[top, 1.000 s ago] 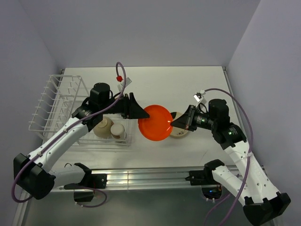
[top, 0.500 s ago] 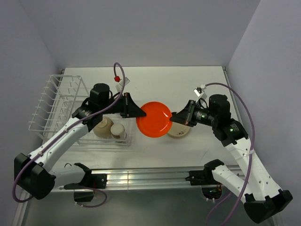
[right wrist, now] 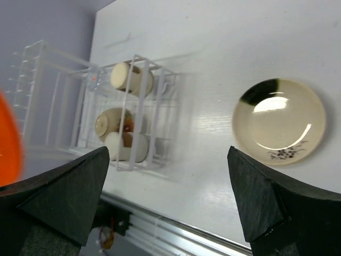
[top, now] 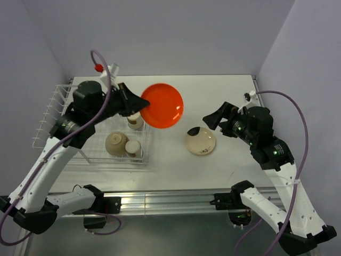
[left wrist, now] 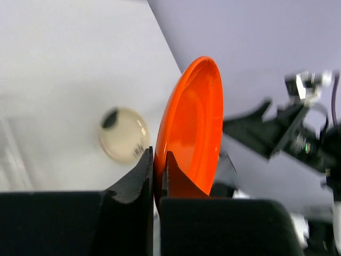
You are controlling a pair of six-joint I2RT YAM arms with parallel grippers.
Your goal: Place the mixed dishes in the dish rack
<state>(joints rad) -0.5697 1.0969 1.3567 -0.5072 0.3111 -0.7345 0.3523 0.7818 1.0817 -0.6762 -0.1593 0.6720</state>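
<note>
My left arm reaches up and forward from its base at the near left, elbow out toward the left wall. My left claw (top: 137, 104) is pressed narrow on the rim of the orange plate (top: 161, 105). The plate hangs in the air, nearly flat, above the far right corner of the basket part (top: 117, 160) of the dish rack (top: 50, 120). It touches no wire. In my left wrist view the rim sits tight between my two fingers and the plate rises up away from them. My right arm bends at the right side of the table (top: 213, 90). My right claw (top: 216, 118) stands wide apart and holds nothing. It hovers just to the far right of the cream shallow dish (top: 201, 141), which lies flat on the table, right of the rack and apart from it. Inside the basket I see the cream bowl (top: 116, 143), one tan cup (top: 133, 147) just beside it on the right, and another tan cup (top: 135, 121) farther back. The upright plate slots on the left carry no dish.
</note>
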